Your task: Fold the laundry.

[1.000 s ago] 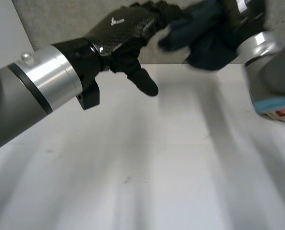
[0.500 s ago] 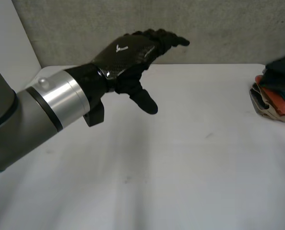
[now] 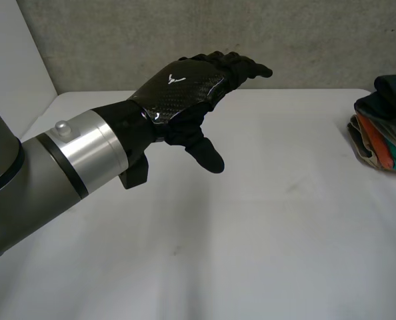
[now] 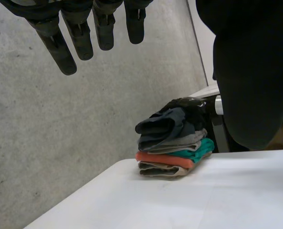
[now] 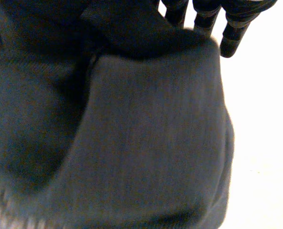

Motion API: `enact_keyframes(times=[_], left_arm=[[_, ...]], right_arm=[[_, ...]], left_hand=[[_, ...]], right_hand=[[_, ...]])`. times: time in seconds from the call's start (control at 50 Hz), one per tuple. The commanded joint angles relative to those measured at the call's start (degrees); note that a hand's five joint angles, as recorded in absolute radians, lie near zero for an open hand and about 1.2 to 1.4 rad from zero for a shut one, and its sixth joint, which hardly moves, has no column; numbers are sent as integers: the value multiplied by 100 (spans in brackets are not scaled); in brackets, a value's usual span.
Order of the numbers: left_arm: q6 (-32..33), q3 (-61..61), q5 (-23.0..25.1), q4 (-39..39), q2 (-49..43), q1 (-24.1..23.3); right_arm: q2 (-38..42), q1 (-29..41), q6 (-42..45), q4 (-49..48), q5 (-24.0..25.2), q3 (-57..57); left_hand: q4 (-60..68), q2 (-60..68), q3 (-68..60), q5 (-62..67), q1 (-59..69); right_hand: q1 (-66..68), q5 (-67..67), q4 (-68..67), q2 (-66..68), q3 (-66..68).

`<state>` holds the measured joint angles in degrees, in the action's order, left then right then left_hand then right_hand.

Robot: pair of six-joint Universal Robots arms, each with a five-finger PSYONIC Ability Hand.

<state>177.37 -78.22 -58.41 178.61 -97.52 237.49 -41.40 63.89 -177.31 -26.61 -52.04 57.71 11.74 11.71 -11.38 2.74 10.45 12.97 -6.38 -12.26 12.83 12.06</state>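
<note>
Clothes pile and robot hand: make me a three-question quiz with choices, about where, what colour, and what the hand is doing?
1. Where is the pile? A. in the middle B. at the table's right edge C. on the floor
2. The top piece is: A. dark B. yellow C. white
3. The left hand is: A. holding a shirt B. a fist C. open, empty
Answers: B, it sits by the edge; A, dark cloth tops it; C, straight fingers hold nothing.
</note>
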Motion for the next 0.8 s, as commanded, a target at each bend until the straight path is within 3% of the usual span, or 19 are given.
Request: enact_keyframes(times=[0.02,0.1,0.16,0.24,0.26,0.34,0.38,0.48,0.62,0.64,0.72,0.8], left_arm=[[-45,-18,-21,-2,163,-71],[-98,-62,-56,16,286,-115],[-107,-71,-83,51,322,-133],[-107,-53,-144,95,366,-168],[-115,-27,-179,104,383,-177],[-186,131,-302,156,445,-203],[-238,254,-399,200,462,-221],[-475,850,-1144,350,567,-230],[-239,1283,-2489,236,805,200],[57,1283,-2796,157,866,427],[1128,1100,-3237,-210,893,1235],[2105,433,-3169,-720,893,1991]], right_arm=[[-1281,-114,433,349,-148,1118],[-1958,-307,837,604,-403,1576],[-2363,-509,1294,823,-894,1665],[-2609,-711,2154,912,-1939,1428],[-2662,-738,2574,860,-2394,1236],[-2732,-695,3454,282,-3205,700],[-2741,-572,3589,-88,-3312,549],[-3039,43,3344,-1362,-2988,583],[-3988,1080,1755,-2270,-1276,1803],[-4181,1273,1239,-2305,-891,2136],[-4454,1817,-27,-2261,-204,2910],[-4560,2336,-480,-1798,132,3499]], left_hand=[[-174,-171,138,-274,-45],[-174,-171,138,-274,-45],[-174,-171,138,-274,-45],[-174,-171,138,-274,-45],[-174,-171,138,-274,-45],[-174,-171,138,-274,-45],[-174,-171,138,-274,-45],[-174,-171,138,-274,-45],[-174,-171,138,-274,-45],[-174,-171,138,-274,-45],[-174,-171,138,-274,-45],[-174,-171,138,-274,-45]], right_hand=[[-297,638,226,-283,-206],[-297,638,226,-283,-206],[-297,638,226,-283,-206],[-297,638,226,-283,-206],[-297,638,226,-283,-206],[-297,638,226,-283,-206],[-297,638,226,-283,-206],[-297,638,226,-283,-206],[-297,638,226,-283,-206],[-297,638,226,-283,-206],[-297,638,226,-283,-206],[-297,638,226,-283,-206]])
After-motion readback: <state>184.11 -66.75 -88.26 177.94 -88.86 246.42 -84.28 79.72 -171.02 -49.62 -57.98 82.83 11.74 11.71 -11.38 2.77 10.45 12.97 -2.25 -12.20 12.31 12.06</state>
